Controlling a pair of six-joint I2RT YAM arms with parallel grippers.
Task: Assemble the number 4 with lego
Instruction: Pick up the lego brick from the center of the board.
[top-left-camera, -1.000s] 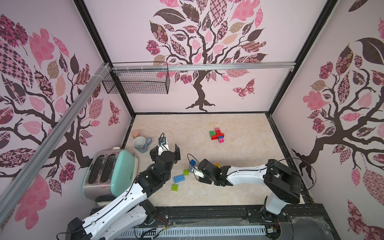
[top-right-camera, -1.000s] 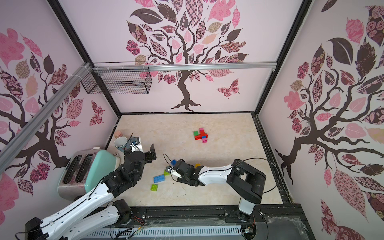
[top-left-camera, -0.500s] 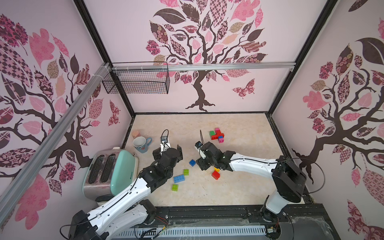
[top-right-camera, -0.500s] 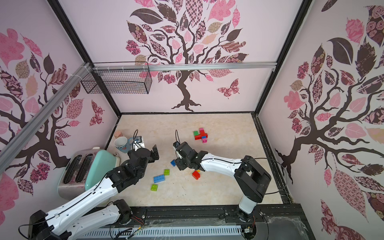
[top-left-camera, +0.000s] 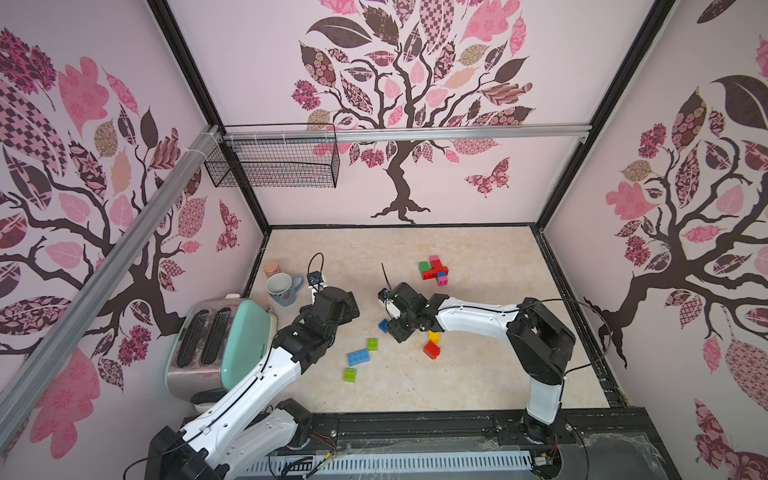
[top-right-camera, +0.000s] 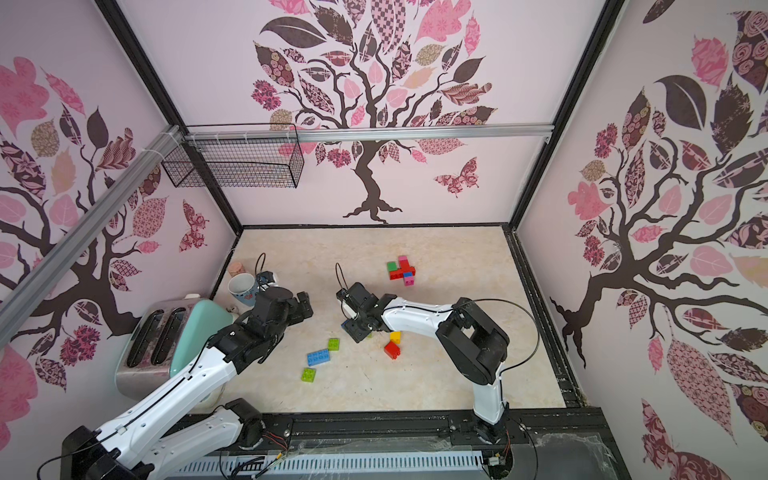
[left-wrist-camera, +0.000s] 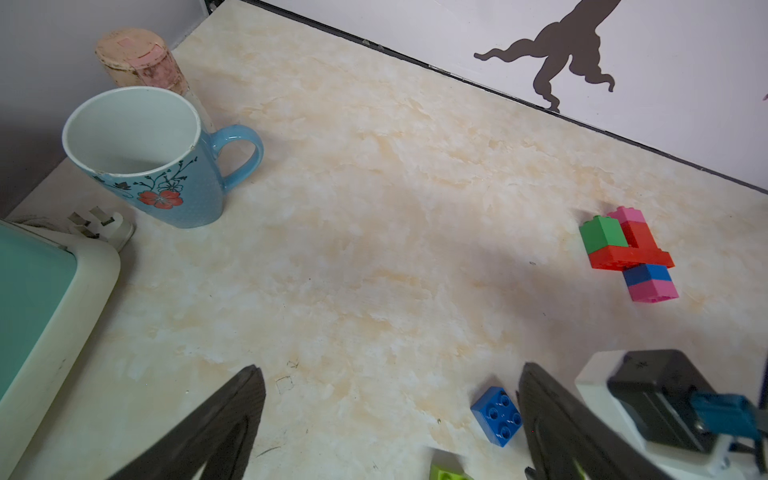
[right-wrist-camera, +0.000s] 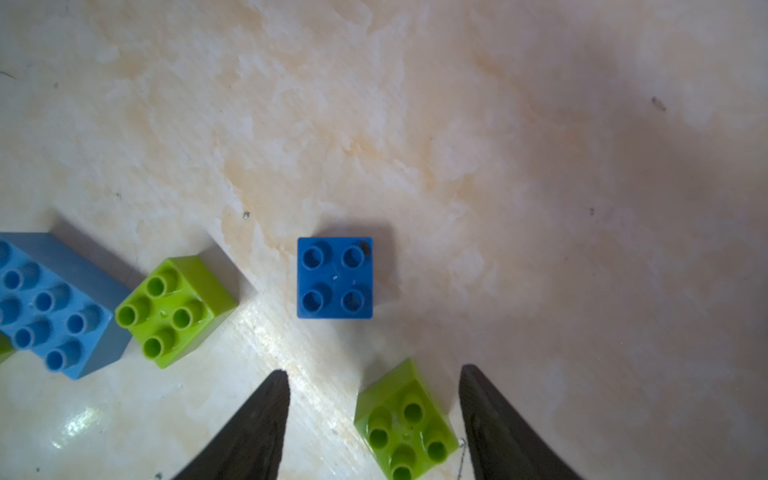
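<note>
Framing a lime brick (right-wrist-camera: 405, 419) between spread jaws, right gripper (right-wrist-camera: 374, 370) has blue brick (top-left-camera: 382, 325) at its 9 o'clock; left gripper (left-wrist-camera: 390, 367), spread, farther.

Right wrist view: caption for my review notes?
Open right gripper flanking a lime brick; dark blue brick, second lime brick and long light-blue brick lie nearby.

Shines as smooth, glossy moulded plastic on the lime brick (right-wrist-camera: 405, 419), wet-looking on its studs, and a shade duller on the dark blue brick (right-wrist-camera: 334, 277). Looks smooth and marbled on the table (right-wrist-camera: 415, 104), mostly matt with a soft sheen in patches. Gleams as glazed ceramic on the mug (left-wrist-camera: 166, 183), as brushed metal and satin mint plastic on the toaster (top-left-camera: 245, 332), as black wire on the basket (top-left-camera: 274, 162).
</note>
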